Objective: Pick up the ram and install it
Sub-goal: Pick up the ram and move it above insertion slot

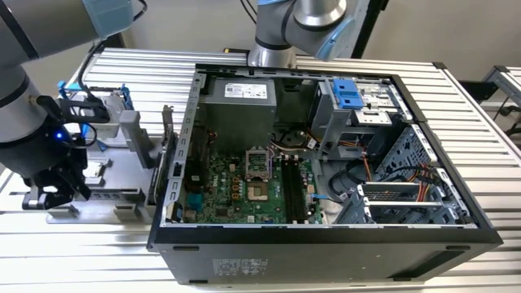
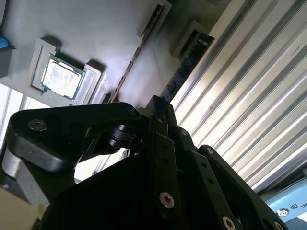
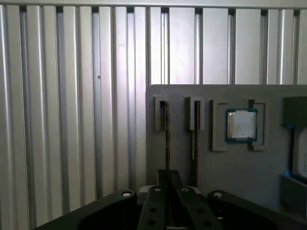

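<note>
Grey holder tray [image 3: 230,167] carries one ram [image 3: 166,139] stick, thin, dark, edge-on.

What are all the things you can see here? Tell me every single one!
computer case: one, black, open, middle of the table
motherboard: one, green, inside the case
tray: one, grey, at the exterior view's left of the case
ram sticks: two, dark, on edge, one in tray slots, one in the gripper
processor chip: one, silver, tray pocket beside the sticks
table: one, silver, slatted, under everything
gripper: one, black, at the tray, holding one ram stick
</note>
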Controlling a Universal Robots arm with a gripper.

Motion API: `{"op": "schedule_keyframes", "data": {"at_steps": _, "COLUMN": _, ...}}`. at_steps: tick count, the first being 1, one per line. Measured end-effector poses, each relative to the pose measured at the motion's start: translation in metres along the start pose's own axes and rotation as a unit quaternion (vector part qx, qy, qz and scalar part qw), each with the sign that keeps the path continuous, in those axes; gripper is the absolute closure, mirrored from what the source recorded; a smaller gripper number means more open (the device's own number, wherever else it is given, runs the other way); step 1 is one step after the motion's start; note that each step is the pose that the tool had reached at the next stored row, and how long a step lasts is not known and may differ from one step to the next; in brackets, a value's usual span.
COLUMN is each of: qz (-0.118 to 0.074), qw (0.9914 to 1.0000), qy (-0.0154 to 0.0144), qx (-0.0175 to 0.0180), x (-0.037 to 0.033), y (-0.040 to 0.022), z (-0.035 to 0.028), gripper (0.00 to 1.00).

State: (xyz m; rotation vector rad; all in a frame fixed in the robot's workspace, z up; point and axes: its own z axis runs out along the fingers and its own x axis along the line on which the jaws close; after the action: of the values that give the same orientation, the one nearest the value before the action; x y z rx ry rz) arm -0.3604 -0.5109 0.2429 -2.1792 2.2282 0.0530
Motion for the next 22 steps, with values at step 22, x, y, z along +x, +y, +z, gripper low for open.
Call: {"op": "schedule_keyframes", "data": {"at_steps": 22, "qz": 0.0, "qw": 1.0, "qy": 0.0, "qx": 0.0, "x": -0.0014, "y": 0.0002, "z": -0.0329, "gripper": 1.0}}
